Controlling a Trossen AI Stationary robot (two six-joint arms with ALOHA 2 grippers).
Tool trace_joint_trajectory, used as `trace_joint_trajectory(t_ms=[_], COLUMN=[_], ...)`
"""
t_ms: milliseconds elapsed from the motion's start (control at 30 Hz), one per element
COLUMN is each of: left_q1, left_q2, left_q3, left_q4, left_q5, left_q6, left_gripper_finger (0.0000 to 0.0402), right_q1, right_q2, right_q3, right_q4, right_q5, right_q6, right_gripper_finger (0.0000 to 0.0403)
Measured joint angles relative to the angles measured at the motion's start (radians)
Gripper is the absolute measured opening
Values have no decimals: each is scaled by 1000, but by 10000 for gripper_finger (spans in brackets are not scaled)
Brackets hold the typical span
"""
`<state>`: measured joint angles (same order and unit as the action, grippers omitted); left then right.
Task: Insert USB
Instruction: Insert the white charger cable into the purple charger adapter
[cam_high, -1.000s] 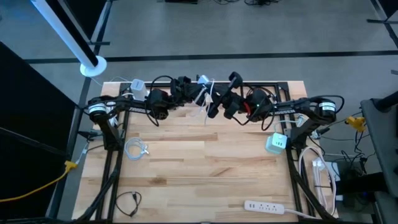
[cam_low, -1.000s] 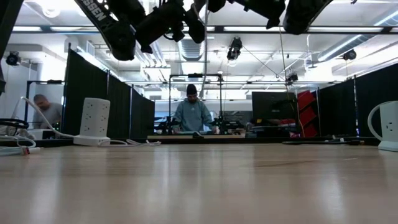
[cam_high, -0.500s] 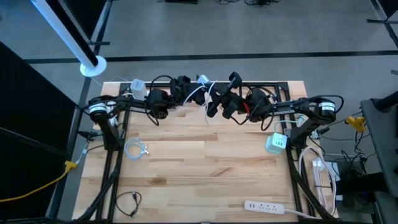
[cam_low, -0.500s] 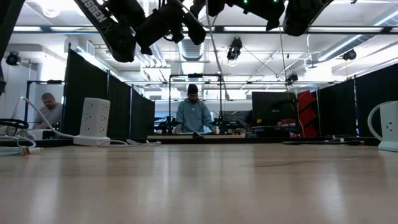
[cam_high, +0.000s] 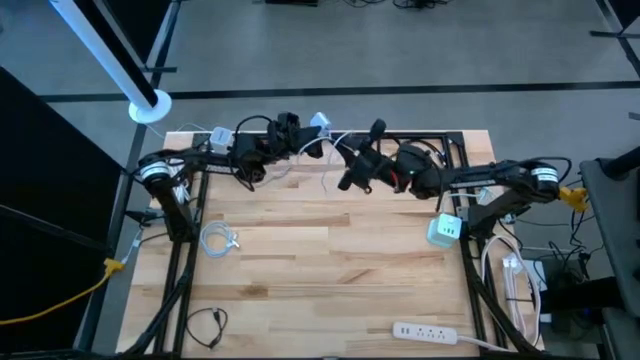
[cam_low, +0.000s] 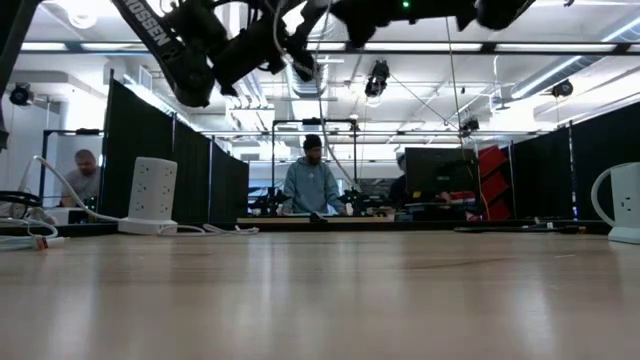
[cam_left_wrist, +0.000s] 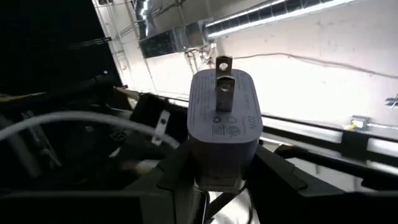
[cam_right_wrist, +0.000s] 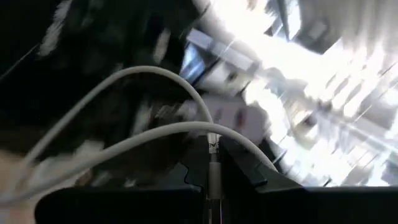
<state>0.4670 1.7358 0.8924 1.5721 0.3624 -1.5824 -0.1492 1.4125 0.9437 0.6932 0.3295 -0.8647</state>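
Above table's far edge, L to R: left gripper (cam_high: 296, 133) pinching white charger (cam_left_wrist: 221, 127), prongs pointing away from fingers, raised off wood. Just beside, right gripper (cam_high: 350, 172) pressed together on white USB cable (cam_right_wrist: 155, 134), looping toward charger.

Changes since one second ago:

1. The left pincer (cam_high: 300, 133), clamped on the white charger (cam_high: 320, 122), has moved slightly toward the far side; the charger now sits at the table's (cam_high: 330, 270) far edge.
2. The right pincer (cam_high: 352, 172), closed on the white cable (cam_high: 335, 140), has turned and dipped a little; the two pincers are still close together.
3. The cable, formerly bunched between them, now spans the narrow gap.
4. In the low view, a second person (cam_low: 403, 188) has appeared in the background beside the monitor
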Motion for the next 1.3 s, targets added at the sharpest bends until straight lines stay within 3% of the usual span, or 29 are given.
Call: trace_joint_trajectory(t_ms=[267,533,1000,1133,1300], left_q1=[93,125,146,147,147], left_q2=[-63,-103,-262,-294,-300], left_q3=[-129,-256,-352,-352,-351], left_q4=[0,0,-1,-9,-19], left_q5=[-1,-20,-22,-20,-20], left_q6=[64,83,306,370,396], left_gripper_finger=[118,118,118,118,118], right_q1=[5,-77,-185,-190,-190], right_q2=[-122,-91,116,170,248], right_q3=[0,0,0,0,0], right_q4=[-474,-730,-1363,-1468,-1468], right_q5=[213,215,-271,-346,-433], right_q6=[337,542,1069,1089,1023], right_gripper_finger=[16,16,16,16,16])
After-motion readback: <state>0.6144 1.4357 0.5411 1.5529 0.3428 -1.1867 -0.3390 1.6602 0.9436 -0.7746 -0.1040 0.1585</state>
